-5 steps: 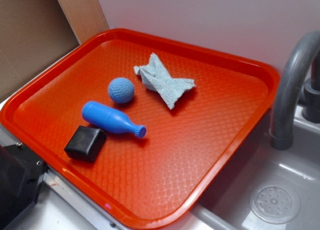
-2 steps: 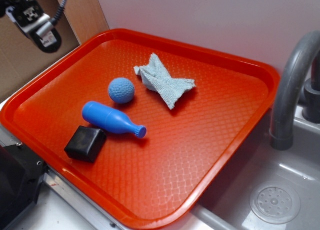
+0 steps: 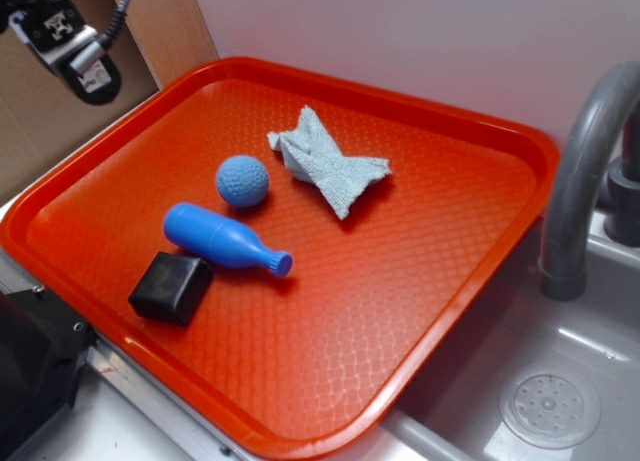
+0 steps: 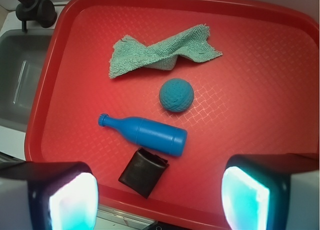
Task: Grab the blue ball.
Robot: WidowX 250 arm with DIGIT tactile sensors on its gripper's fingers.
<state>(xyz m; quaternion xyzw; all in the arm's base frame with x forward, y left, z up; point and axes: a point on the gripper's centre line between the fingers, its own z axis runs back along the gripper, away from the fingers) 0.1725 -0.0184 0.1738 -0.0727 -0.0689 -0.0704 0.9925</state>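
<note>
The blue ball [image 3: 242,180], light blue and dimpled, lies on the red tray [image 3: 420,311] left of centre. In the wrist view the blue ball [image 4: 176,95] sits loose, well ahead of the fingers. My gripper [image 3: 80,66] hangs high above the tray's far left corner, away from the ball. Seen from the wrist, the gripper [image 4: 157,200] is open, its two glowing pads [image 4: 70,202] wide apart with nothing between them, over the tray's near rim [image 4: 200,217].
A darker blue toy bottle [image 3: 225,239] lies just in front of the ball, with a black block [image 3: 170,288] beside it. A pale blue-grey cloth [image 3: 328,161] is crumpled to the ball's right. A grey sink [image 3: 550,401] and faucet [image 3: 580,181] are right of the tray.
One second ago my gripper was out of the exterior view; it has since come in at the top left and has shifted slightly up-left. Objects on the tray have not moved.
</note>
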